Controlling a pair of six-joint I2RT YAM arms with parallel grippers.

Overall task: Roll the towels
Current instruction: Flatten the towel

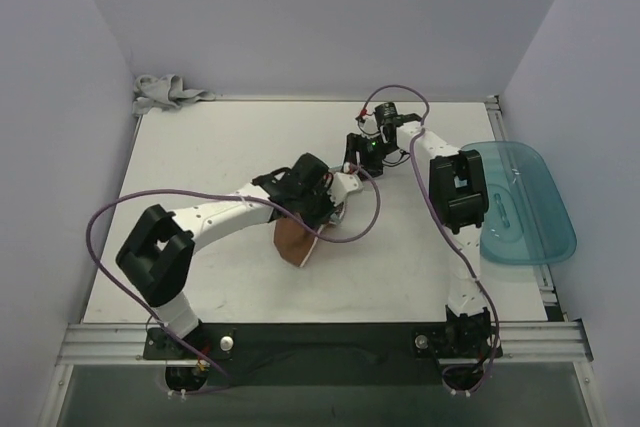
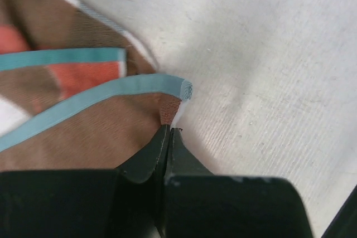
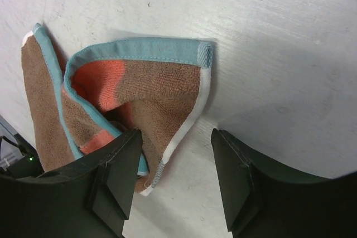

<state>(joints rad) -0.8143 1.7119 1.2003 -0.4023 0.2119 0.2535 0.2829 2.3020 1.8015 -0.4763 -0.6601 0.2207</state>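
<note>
left gripper (image 2: pixel 170 131): clenched, tips pinching the white-hemmed edge of the rust-brown towel (image 2: pixel 100 132)
right gripper (image 3: pixel 175 137): spread wide, grasping nothing; the rust-brown towel lies folded ahead of and under one finger
cloth: soft terry, teal binding, orange patches
grey towel (image 1: pixel 168 93): crumpled, well apart from both grippers
table (image 3: pixel 279 54): white, faintly scratched

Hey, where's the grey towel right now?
In the top view the grey towel lies crumpled at the far left corner of the table, against the back wall, far from the brown towel.
</note>
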